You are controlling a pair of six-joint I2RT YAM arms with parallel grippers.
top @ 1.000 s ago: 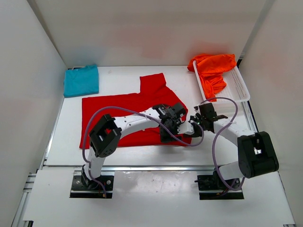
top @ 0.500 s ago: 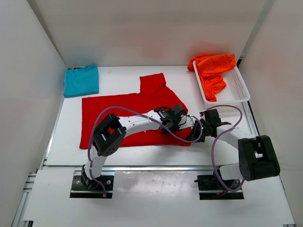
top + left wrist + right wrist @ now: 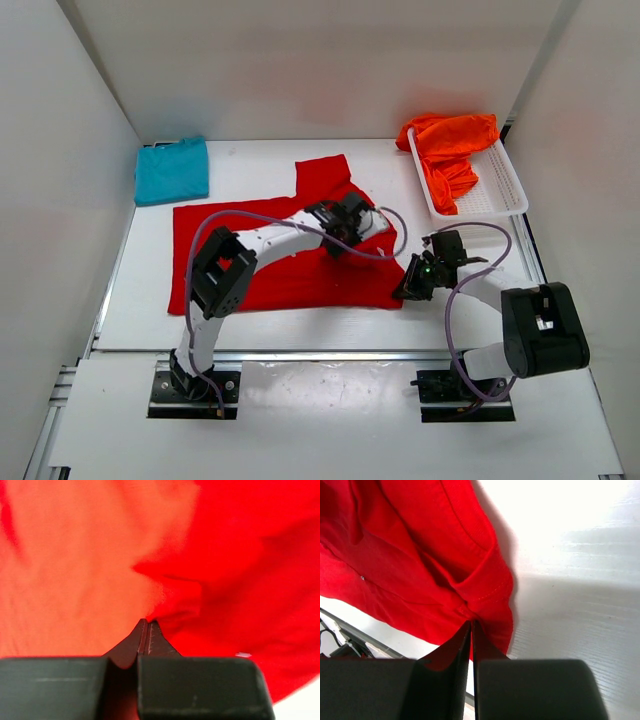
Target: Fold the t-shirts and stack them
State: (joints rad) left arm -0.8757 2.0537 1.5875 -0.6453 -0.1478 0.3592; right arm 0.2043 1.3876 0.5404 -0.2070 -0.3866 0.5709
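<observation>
The red t-shirt [image 3: 260, 255] lies spread across the middle of the table. My left gripper [image 3: 348, 222] is over its upper right part, shut on a pinched fold of the red cloth [image 3: 175, 600]; its tips [image 3: 147, 622] meet at the fold. My right gripper [image 3: 410, 288] is at the shirt's lower right corner, shut on the hem [image 3: 485, 592] where its tips [image 3: 471, 623] meet. The teal-blue t-shirt [image 3: 172, 170] lies folded at the back left. The orange t-shirt [image 3: 448, 145] is bunched in and over the basket.
A white mesh basket [image 3: 498, 190] stands at the back right, holding the orange shirt. White walls close in the table on three sides. Bare table [image 3: 580, 555] shows to the right of the red shirt's edge.
The left gripper has moved from the shirt's lower right edge up toward its upper right part and has shut on the cloth. The right gripper has stayed at the lower right corner.
</observation>
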